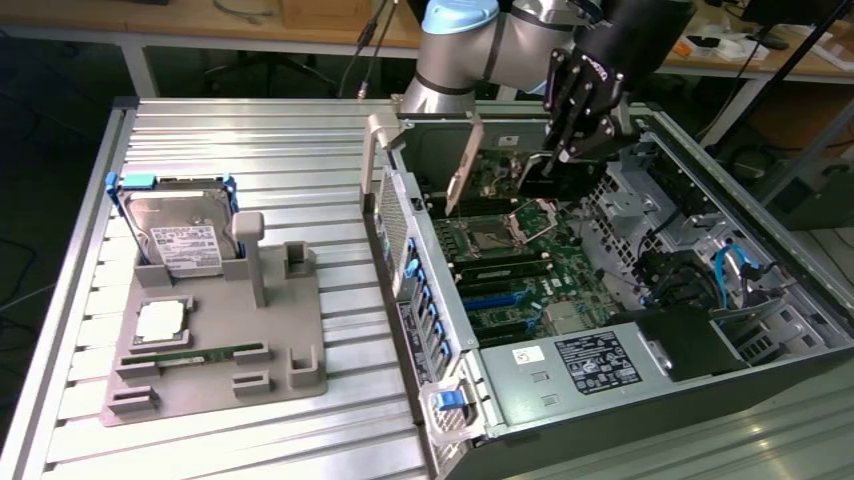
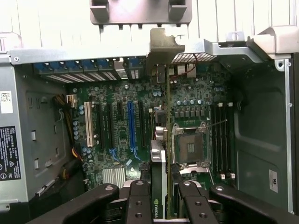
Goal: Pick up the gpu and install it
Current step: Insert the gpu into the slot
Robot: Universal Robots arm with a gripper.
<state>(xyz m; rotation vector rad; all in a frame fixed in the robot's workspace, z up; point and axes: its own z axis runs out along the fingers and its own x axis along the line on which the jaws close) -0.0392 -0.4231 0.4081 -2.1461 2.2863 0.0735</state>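
Black fingers [image 2: 139, 200] of the end effector [image 2: 161, 186] sit closest in the wrist view. They are partly closed, pressing on both faces of the gpu [image 2: 157, 163], which stands on edge between them. A green logo shows on the card's near end, and its thin board edge runs away from the fingers to the silver bracket [image 2: 165, 44] at the far end. That bracket reaches the rear wall of the open computer case [image 2: 261, 140].

Below the card lies the motherboard [image 2: 117, 140]. The card lines up beside the dark expansion slots, with a blue slot [image 2: 132, 123] and a white slot [image 2: 88, 126] to one side and the CPU socket [image 2: 191, 149] to the other. Whether its lower edge touches any slot cannot be told.

From the exterior view, the end effector [image 1: 550, 170] hangs inside the case [image 1: 534, 380] near its far end, and the gpu [image 1: 466, 170] shows its tilted bracket just beside the case's rear wall.

On the exterior view's left, well apart from the case, a grey holder [image 1: 287, 330] rests on the slatted table [image 1: 200, 130]. It carries a hard drive [image 1: 180, 240] with blue rails propped at a slant, a square processor [image 1: 160, 318] and a green memory stick [image 1: 200, 353].
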